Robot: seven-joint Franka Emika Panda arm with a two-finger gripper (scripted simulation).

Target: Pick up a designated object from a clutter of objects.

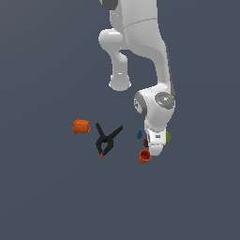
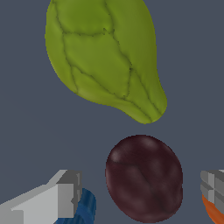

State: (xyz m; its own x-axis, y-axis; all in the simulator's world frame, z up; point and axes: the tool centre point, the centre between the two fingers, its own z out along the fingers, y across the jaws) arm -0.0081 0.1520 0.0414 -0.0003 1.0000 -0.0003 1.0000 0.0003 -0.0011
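Note:
The designated object, a dark maroon lumpy ball [image 2: 144, 177], lies between my two grey fingers [image 2: 65, 194] in the wrist view, with a gap on each side. My gripper [image 2: 140, 189] is open and low over the clutter of objects. In the exterior view the hand [image 1: 153, 146] hides most of the maroon ball [image 1: 146, 142]; only a dark sliver shows at its edge.
A yellow-green pear shape [image 2: 103, 57] lies just beyond the ball, only its rounded edge visible past the hand's right side in the exterior view. A blue piece [image 2: 85, 209] sits under one finger and an orange cup [image 2: 214, 211] under the other. A black clamp [image 1: 107, 139] and a second orange cup [image 1: 81, 126] lie toward the exterior view's left.

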